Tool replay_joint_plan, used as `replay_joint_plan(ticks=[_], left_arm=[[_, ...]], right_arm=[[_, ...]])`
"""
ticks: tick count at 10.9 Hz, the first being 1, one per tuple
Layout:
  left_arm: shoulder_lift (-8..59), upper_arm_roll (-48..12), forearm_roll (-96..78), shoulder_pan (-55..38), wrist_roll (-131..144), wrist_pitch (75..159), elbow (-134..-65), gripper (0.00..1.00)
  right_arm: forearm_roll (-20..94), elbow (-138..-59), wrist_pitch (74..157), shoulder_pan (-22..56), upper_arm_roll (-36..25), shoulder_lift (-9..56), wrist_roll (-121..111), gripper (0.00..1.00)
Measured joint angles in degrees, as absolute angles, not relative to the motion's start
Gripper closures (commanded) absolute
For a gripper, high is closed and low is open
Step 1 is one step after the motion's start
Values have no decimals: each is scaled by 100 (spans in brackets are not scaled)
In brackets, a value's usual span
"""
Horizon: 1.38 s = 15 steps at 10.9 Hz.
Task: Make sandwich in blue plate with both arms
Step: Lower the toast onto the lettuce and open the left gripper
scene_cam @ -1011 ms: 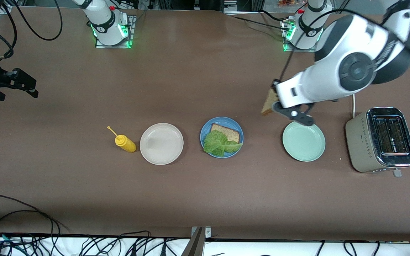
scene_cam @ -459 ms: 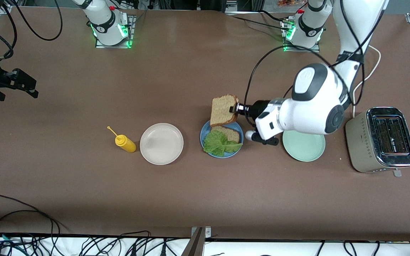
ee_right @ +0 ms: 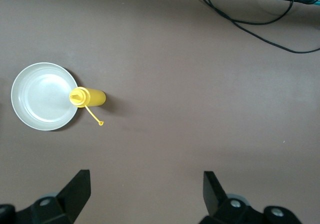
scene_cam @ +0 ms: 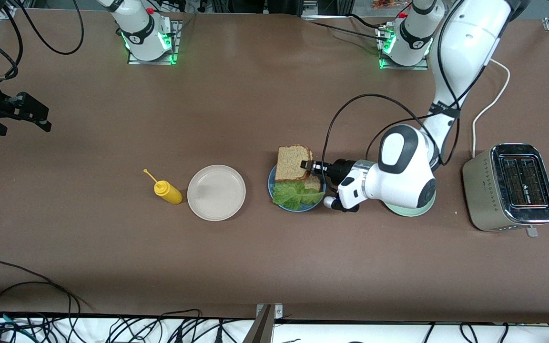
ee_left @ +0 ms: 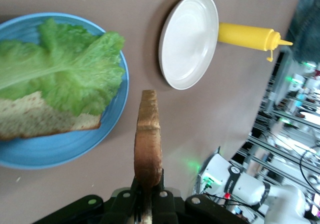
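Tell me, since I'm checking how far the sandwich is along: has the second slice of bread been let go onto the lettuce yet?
No: the left pincer is shut on the second slice, holding it over the blue plate, above the lettuce.

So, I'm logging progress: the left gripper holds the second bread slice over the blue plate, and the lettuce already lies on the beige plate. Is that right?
Not quite. The lettuce lies on the blue plate, over the first slice; the beige plate holds nothing, as the front view shows. The rest stands: the left gripper holds the second slice over the blue plate.
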<state>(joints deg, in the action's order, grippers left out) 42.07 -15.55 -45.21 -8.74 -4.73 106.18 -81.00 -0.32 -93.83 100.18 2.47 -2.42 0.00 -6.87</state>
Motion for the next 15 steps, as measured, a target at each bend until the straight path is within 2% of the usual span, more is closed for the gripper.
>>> replay_joint_plan(ticks=[3,7,8,9,10,15], left_arm=[[4624,-1511,-4874,-707,-1706,10631,-8104,100],[4817,-1454,-4874,-500,-2416,10631,-8098,100],[4853,-1444,-4875,-475,-2541,10634,-8096,96],[4915,-1435,-4884,-425,-2759,10658,-8095,65],[4990,-1433,-4999,-370,-3002,10678,-8096,1],[5089,-1440,-5141,-339,-3277,10708,-8027,0]], right_arm=[[-32,-9380,10018,247,-242,3,-687,0],[-32,-9379,10018,247,-242,4,-687,0],[-32,-9379,10018,247,-242,4,-687,0],[-32,-9378,10018,247,-242,4,-687,0],[-32,-9378,10018,247,-242,4,-687,0],[-32,-9378,10018,246,-247,28,-687,0]])
